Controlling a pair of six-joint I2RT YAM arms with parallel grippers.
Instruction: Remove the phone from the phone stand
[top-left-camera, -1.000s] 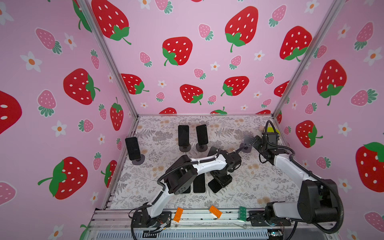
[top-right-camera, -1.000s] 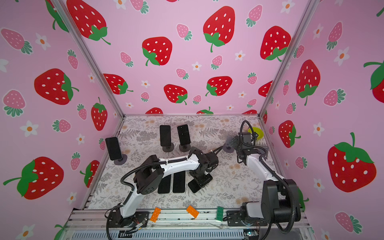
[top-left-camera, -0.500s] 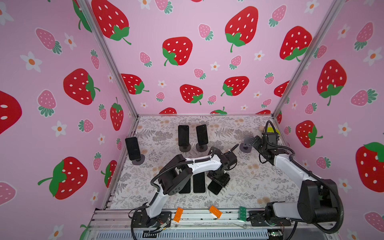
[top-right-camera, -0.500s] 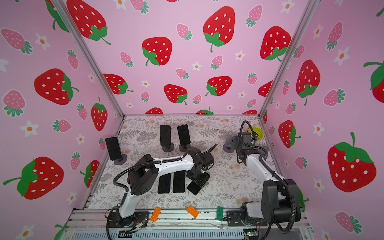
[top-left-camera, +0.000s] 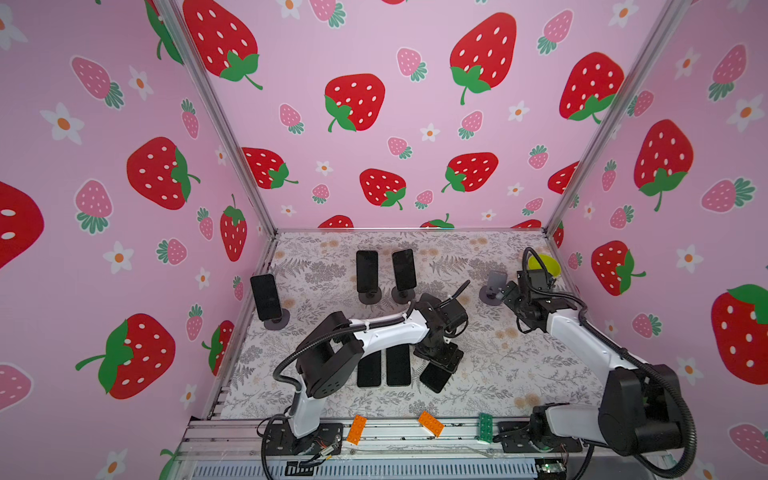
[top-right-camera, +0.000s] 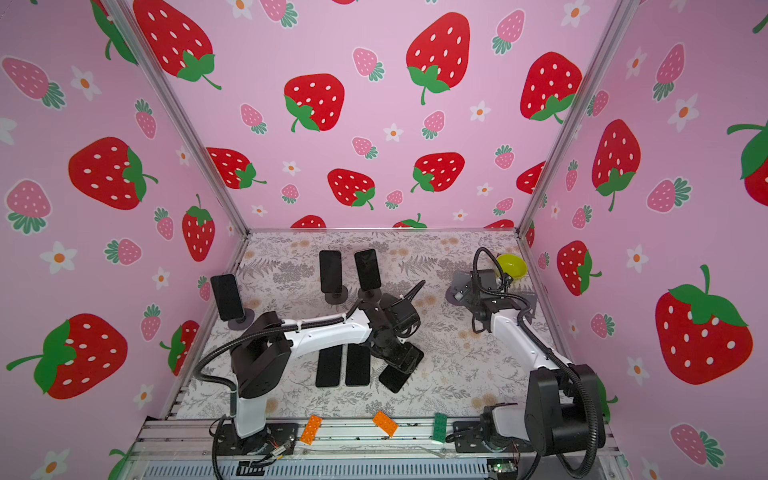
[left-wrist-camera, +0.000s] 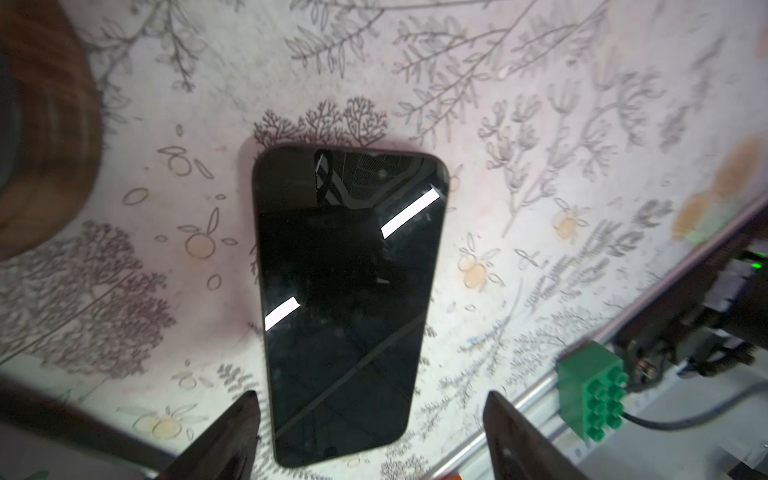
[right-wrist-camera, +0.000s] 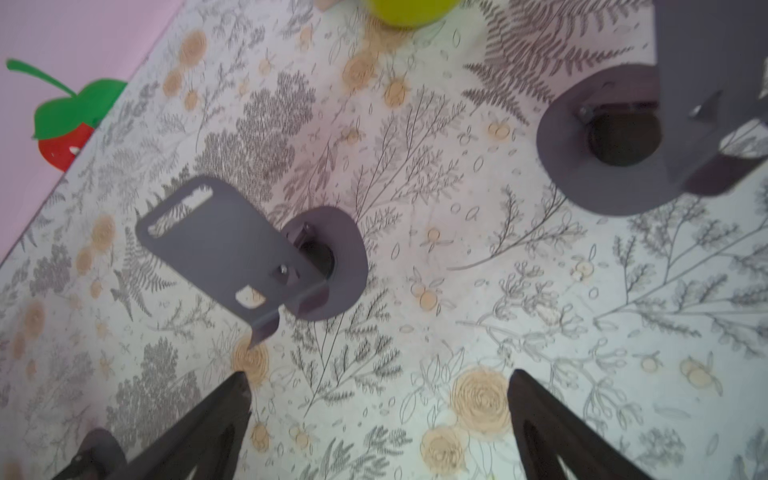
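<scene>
Our left gripper (left-wrist-camera: 370, 399) stands spread, the phone (left-wrist-camera: 345, 299) flat on the mat (left-wrist-camera: 540, 124) between its fingers (left-wrist-camera: 224, 436), off any stand. Beyond, three upright phones (top-left-camera: 367, 271) wait on stands. Our right gripper (right-wrist-camera: 379, 374) gapes by an empty stand (right-wrist-camera: 232, 249).

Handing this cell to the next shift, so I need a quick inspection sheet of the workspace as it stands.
Surface: floral mat, no spills seen.
Job's things: three phones on stands; three flat phones; empty stands.
Clutter: yellow bowl; three bricks on front rail.
Grippers: left gripper jaws open over the tilted flat phone; right gripper jaws open, empty.
Cables: black hoses along both arms.
Surroundings: strawberry walls.
</scene>
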